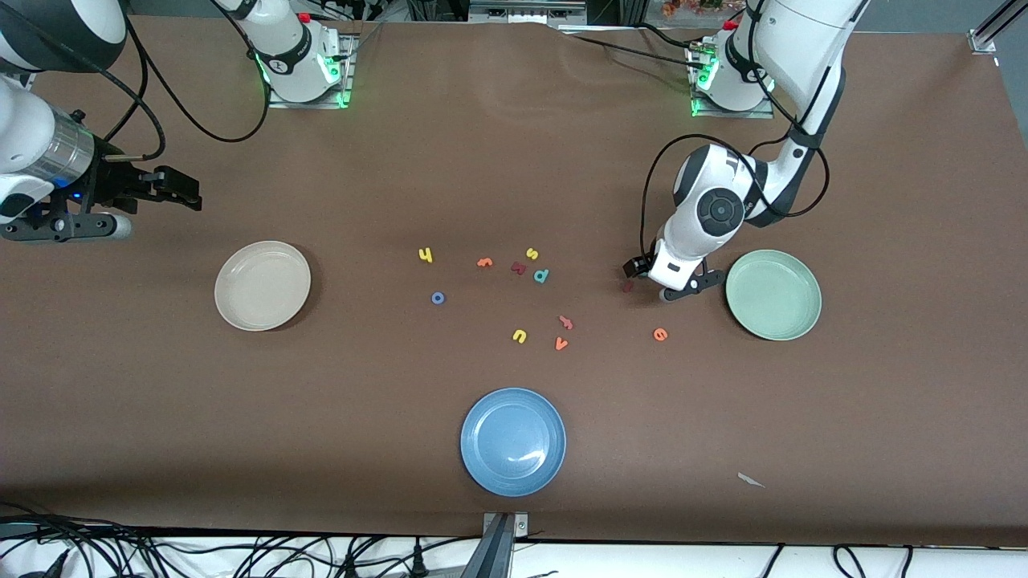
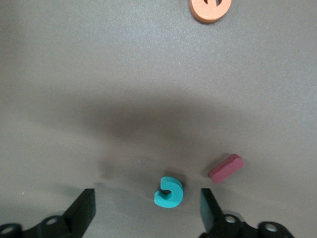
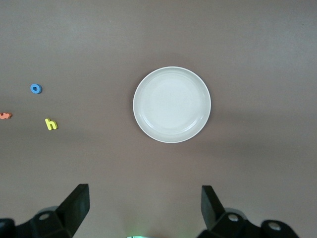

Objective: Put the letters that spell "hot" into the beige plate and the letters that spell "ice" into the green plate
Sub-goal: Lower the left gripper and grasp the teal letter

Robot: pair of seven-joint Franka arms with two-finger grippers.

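Observation:
My left gripper [image 1: 650, 281] is low over the table beside the green plate [image 1: 773, 295], open. In the left wrist view its jaws [image 2: 147, 197] stand wide either side of the teal c [image 2: 168, 192] without touching it. The dark red i [image 2: 226, 168] [image 1: 627, 285] lies just outside one finger, and the orange e [image 2: 210, 10] [image 1: 660, 335] lies nearer the front camera. The yellow h [image 1: 426, 255], blue o [image 1: 438, 298] and orange t [image 1: 484, 262] lie mid-table. My right gripper [image 1: 189, 193] [image 3: 145, 193] waits open and holding nothing, up near the bare beige plate [image 1: 263, 285] [image 3: 172, 104].
A blue plate [image 1: 513, 441] sits near the front edge. Other loose letters lie mid-table: yellow s [image 1: 532, 254], dark red k [image 1: 518, 267], teal p [image 1: 541, 275], yellow u [image 1: 520, 335], salmon f [image 1: 565, 323], orange v [image 1: 561, 343]. A paper scrap [image 1: 751, 480] lies toward the left arm's end.

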